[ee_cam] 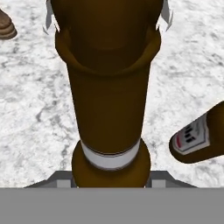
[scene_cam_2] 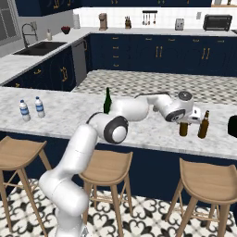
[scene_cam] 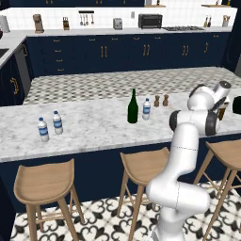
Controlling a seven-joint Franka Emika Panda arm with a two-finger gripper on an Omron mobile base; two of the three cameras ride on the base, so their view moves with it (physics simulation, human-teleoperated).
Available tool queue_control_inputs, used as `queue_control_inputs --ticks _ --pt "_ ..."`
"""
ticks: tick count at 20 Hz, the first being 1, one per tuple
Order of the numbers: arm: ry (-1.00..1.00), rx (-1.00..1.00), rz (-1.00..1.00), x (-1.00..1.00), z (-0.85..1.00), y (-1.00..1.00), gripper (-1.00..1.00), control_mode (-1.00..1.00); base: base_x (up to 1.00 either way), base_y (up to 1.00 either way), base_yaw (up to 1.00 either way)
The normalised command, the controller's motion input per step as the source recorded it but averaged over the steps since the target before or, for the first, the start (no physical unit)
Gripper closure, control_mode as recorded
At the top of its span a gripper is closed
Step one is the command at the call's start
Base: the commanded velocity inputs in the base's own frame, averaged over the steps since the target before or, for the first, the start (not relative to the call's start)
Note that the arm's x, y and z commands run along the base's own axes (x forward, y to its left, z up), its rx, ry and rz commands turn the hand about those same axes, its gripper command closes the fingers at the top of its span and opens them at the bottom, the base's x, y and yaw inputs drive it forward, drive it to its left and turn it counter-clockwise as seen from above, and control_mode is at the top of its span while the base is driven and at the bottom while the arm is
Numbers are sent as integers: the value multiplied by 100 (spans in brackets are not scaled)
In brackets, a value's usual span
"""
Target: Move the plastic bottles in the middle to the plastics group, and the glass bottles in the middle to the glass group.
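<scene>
Left base view: green wine bottle (scene_cam: 132, 108) and small water bottle (scene_cam: 146, 109) mid-counter; plastics pair (scene_cam: 50, 125) at 9 o'clock.

Right base view: gripper (scene_cam_2: 186, 121) clamped on a brown beer bottle (scene_cam_2: 183, 128); second beer bottle (scene_cam_2: 203, 125) just at its 3 o'clock.

Hand view: held bottle centred, neighbour at 4 o'clock.

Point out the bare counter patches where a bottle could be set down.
Widest free patch: marble between the two water bottles and the green wine bottle. Crowded: the right end, where the end effector holds a brown bottle beside the standing beer bottle.
</scene>
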Motion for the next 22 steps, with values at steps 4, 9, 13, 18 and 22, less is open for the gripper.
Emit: queue_control_inputs --ticks 4,9,13,18,22 --pt "0 0 0 5 -46 0 100 -100 0 0 0" --pt "0 0 0 17 -28 0 100 -100 0 0 0" --pt "-2 0 0 22 -3 -8 100 -100 0 0 0" --pt "0 0 0 28 0 -1 100 -100 0 0 0" --pt "0 0 0 7 -1 0 100 -100 0 0 0"
